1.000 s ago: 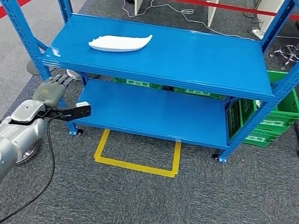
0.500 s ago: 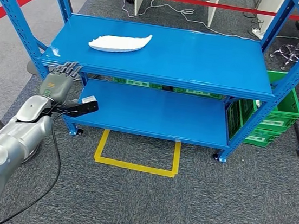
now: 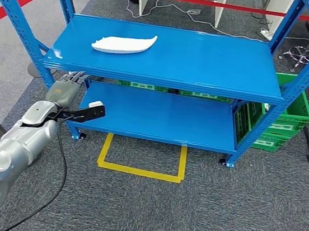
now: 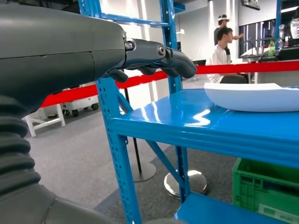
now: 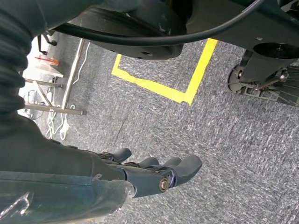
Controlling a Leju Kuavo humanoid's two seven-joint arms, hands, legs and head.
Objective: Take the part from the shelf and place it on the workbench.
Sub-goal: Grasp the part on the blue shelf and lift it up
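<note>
From the head view, the white part [image 3: 124,44] lies flat on the top shelf [image 3: 201,62] of the blue rack, toward its left end and nearer the back edge. It is a long, thin, curved shell tapering to a point on the right. The left hand [image 3: 66,86] hovers below the shelf's front-left corner, fingers extended and holding nothing, well short of the part.

In the left wrist view, the part shows a smooth, glossy rim [image 4: 253,96] resting on the shelf; the fingers [image 4: 166,57] reach out loosely, nothing between them. It looks like light, rigid moulded plastic, probably slippery, so I'd take it across the wider middle rather than the thin tip.

In the right wrist view, the right hand [image 5: 148,172] hangs over grey carpet [image 5: 229,144], fingers nearly straight, empty.
</note>
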